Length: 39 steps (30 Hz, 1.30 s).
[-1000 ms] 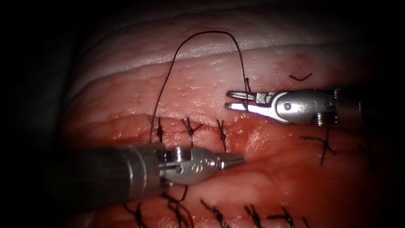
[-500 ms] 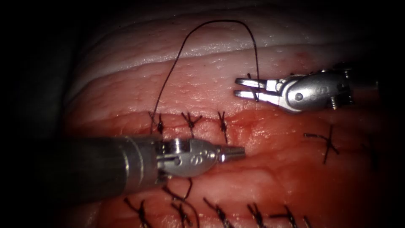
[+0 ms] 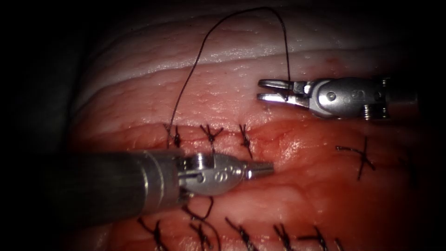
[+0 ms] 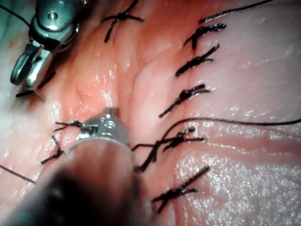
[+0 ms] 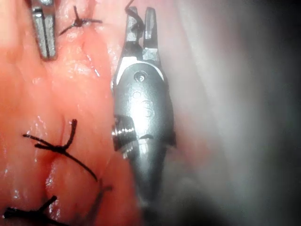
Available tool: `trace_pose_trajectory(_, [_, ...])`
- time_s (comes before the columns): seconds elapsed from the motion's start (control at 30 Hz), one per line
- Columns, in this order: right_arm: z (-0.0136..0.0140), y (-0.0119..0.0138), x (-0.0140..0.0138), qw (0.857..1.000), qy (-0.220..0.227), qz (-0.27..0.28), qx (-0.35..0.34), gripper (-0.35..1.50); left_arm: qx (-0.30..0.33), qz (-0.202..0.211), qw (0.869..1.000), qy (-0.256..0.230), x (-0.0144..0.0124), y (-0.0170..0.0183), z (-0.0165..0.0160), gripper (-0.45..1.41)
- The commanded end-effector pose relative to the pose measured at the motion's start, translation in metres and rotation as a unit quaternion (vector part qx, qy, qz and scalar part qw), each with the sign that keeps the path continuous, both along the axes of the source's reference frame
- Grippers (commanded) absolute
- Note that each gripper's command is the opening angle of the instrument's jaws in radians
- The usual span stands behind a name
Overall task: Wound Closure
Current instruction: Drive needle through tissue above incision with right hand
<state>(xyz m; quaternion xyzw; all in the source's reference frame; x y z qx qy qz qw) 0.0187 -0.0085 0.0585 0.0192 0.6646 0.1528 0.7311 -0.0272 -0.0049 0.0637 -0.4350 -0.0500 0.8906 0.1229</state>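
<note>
My right tool [image 3: 267, 90] hovers over the pale tissue [image 3: 218, 100] above the stitched cut [image 3: 278, 135]. Its jaws stand slightly apart, and the dark thread [image 3: 195, 58] runs down between them near the hinge. From there the thread arches high and comes down to the leftmost stitch [image 3: 175, 137]. The right wrist view shows the same parted jaws [image 5: 141, 21] with thread [image 5: 134, 16] between them. My left tool [image 3: 261, 170] lies just below the stitch row with its jaws shut and nothing visible in them. Its tip [image 4: 104, 126] rests over the tissue in the left wrist view.
Three knotted stitches [image 3: 210, 135] cross the cut above the left tool. A second row of stitches [image 3: 241, 234] runs along the near edge. One more stitch [image 3: 361, 158] lies to the right. Red fluid wets the tissue [image 3: 302, 186].
The right tool has risen and shifted a little right, and the thread's arch has climbed with it. The left tool has edged slightly right.
</note>
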Motion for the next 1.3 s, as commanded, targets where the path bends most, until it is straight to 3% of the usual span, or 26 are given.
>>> trace_pose_trajectory(0.03, [0.0006,0.0000,0.0009,1.000,0.002,-0.005,0.017,-0.35,0.001,-0.001,1.000,0.000,-0.0006,0.0001,0.0004,-0.42])
trace_pose_trajectory(0.27, [0.0013,0.0011,0.0010,0.992,0.004,-0.017,0.124,-0.35,-0.007,-0.002,1.000,0.002,-0.0010,-0.0003,0.0020,-0.40])
trace_pose_trajectory(0.63, [0.0021,0.0019,0.0010,0.985,-0.004,-0.008,0.175,-0.35,-0.004,0.001,1.000,0.008,-0.0001,-0.0011,0.0039,-0.35])
trace_pose_trajectory(0.8, [0.0023,0.0011,0.0015,0.970,0.003,-0.036,0.241,-0.35,-0.002,0.002,1.000,0.008,0.0006,-0.0006,0.0047,-0.35])
trace_pose_trajectory(0.87, [0.0026,0.0004,0.0020,0.957,0.011,-0.051,0.286,-0.35,-0.002,0.002,1.000,0.007,0.0006,-0.0006,0.0048,-0.35])
trace_pose_trajectory(1.2, [0.0025,0.0006,0.0024,0.948,0.023,-0.046,0.315,-0.35,-0.002,0.003,1.000,0.009,0.0006,-0.0008,0.0049,-0.33])
trace_pose_trajectory(1.23, [0.0025,0.0002,0.0025,0.937,0.030,-0.049,0.344,-0.35,-0.002,0.003,1.000,0.008,0.0006,-0.0007,0.0049,-0.33])
trace_pose_trajectory(1.3, [0.0025,-0.0002,0.0025,0.931,0.030,-0.053,0.360,-0.35,-0.001,0.003,1.000,0.008,0.0006,-0.0006,0.0049,-0.33])
